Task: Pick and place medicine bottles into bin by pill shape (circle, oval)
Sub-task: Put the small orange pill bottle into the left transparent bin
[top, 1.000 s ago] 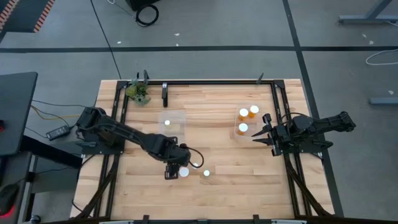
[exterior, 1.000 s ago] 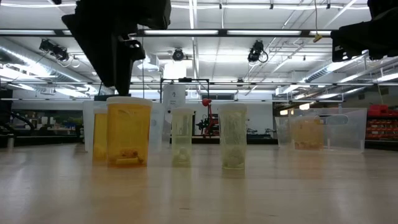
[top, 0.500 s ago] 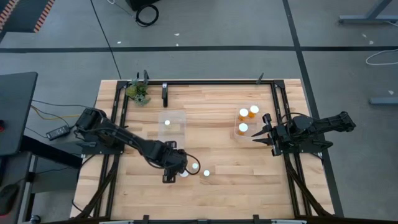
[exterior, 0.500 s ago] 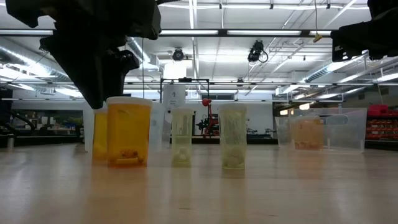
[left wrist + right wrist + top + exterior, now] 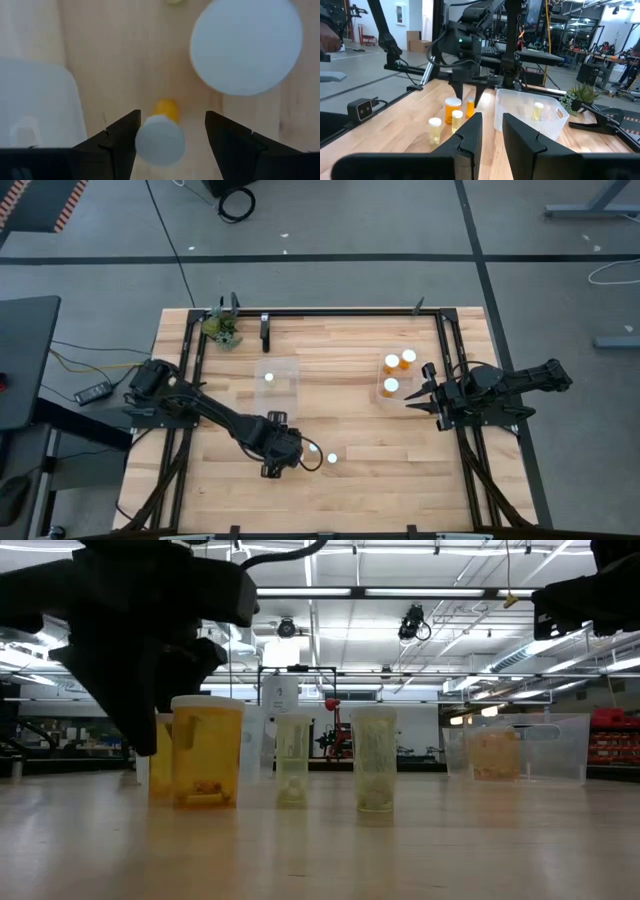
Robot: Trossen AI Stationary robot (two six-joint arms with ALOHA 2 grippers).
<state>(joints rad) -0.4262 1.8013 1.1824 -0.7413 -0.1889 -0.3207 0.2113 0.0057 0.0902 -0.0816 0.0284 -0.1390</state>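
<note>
**A:** Where is the left pincer (image 5: 170, 145) right now?

**B:** Low over the front middle of the counter (image 5: 400, 480), fingers spread apart, with a small amber bottle (image 5: 160, 137) standing between them. The white cap sits nearer one finger than the other, and nothing is clamped.

**A:** What could go wrong?

**B:** I'd judge the off-centre line-up to be the risk. If the fingers close as they stand, the nearer one meets the cap first and could tip the bottle over. The large amber bottle (image 5: 207, 750) stands just beside it, so a finger might also knock that one.

**A:** And the rest of the bottles?

**B:** Two pale bottles (image 5: 375, 760) stand near the pair. One bottle is in the clear bin (image 5: 278, 380) behind them, and three more (image 5: 398, 362) sit at the bin on the right, by the right pincer (image 5: 487, 130), which waits there with its fingers only slightly apart.

**A:** Do the views differ?

**B:** Yes. From overhead the left arm hides the bottle being lined up; only the wrist views show it between the fingers. The low view alone shows pills lying in the large bottle, though I cannot tell their shape.
</note>
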